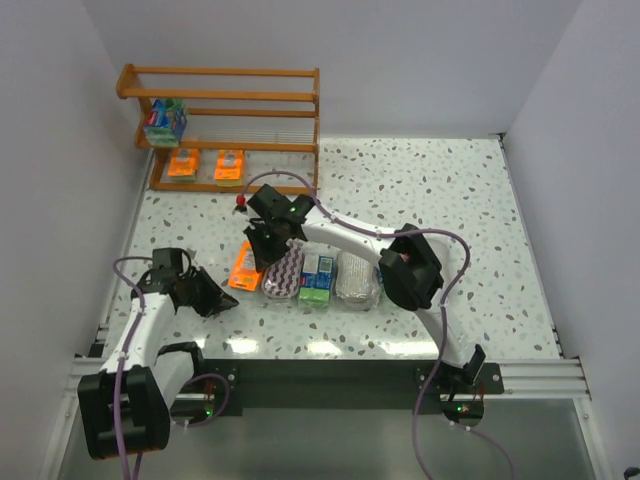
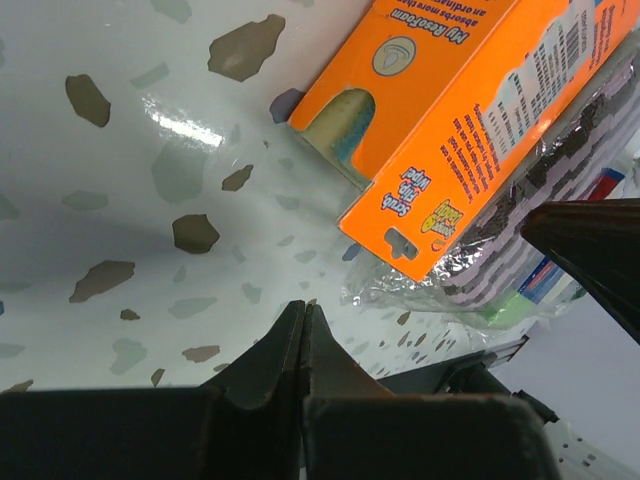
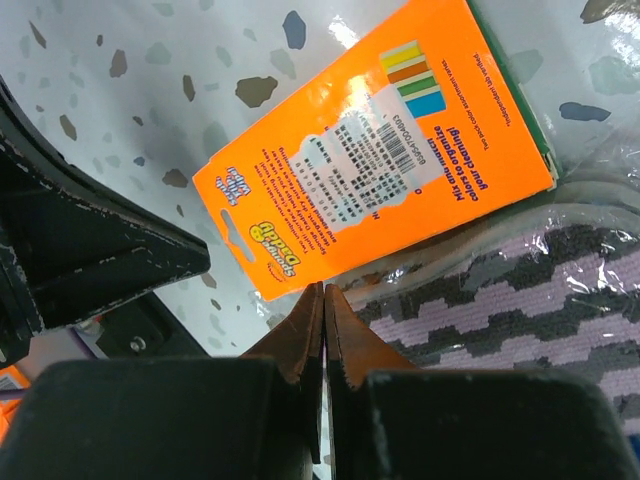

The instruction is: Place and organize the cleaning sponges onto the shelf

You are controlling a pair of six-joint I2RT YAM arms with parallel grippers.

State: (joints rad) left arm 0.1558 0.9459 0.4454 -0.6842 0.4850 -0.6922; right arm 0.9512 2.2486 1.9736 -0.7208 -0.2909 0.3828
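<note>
A: Quick, what's around, biggest down?

B: Orange-brown wooden three-tier slatted shelf (image 1: 225, 97), far left by the wall. On the middle tier, left end, there's a blue-and-green wrapped block (image 1: 165, 120). Bottom tier has a left orange pack (image 1: 183, 164) and a right orange pack (image 1: 229, 166), flat, side by side.

A: Arms?

B: White right arm (image 1: 345, 235) arcs from the near right edge over the loose row. Right gripper (image 3: 322, 295) hangs above the seam between a flat orange cardboard pack (image 3: 380, 150) and an oval purple-white zigzag pad in clear wrap (image 3: 500, 300). Its fingers are pinched together with nothing between them, and it hides parts of both from the top camera. Left gripper (image 2: 303, 310) sits low, just off that cardboard pack's hang-hole end, also clenched on nothing. Can't tell if it touches the table.

A: Rest of the row?

B: Just right of the zigzag pad is a blue-and-green block (image 1: 318, 280), then an oval grey-white pad (image 1: 357, 280). All four lie near the table's middle, well apart from the shelf. Tiny red bit (image 1: 240, 200) near the middle of the shelf's front edge, too small to identify.

A: Surface, room?

B: Glossy white speckled table (image 1: 450, 200), plain pale walls (image 1: 400, 60) on three sides.
</note>
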